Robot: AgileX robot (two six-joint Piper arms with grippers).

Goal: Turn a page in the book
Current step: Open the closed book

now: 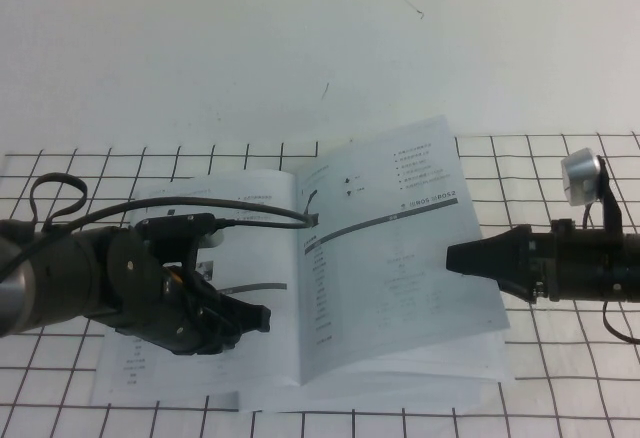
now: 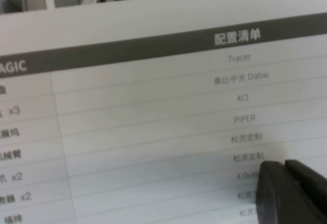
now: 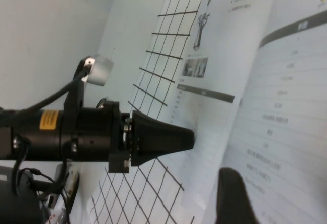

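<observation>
The book (image 1: 150, 363) lies open on the gridded table. My left gripper (image 1: 262, 318) is shut and rests on the left-hand leaf; its tips (image 2: 284, 165) sit on a printed table under a grey bar. It also shows in the right wrist view (image 3: 191, 138). The page (image 1: 400, 288) is the right-hand leaf, bowed up off the stack, with a curved grey bar and a small black robot arm picture near the spine. My right gripper (image 1: 450, 256) is open at the page's outer edge. One finger (image 3: 232, 196) shows against the page (image 3: 286, 106); the other is hidden.
The white table mat carries a black grid (image 1: 560, 378). A black cable (image 1: 250, 216) from the left arm crosses the left leaf toward the spine. A plain white surface (image 1: 300, 38) fills the back. More leaves lie stacked under the lifted page (image 1: 400, 390).
</observation>
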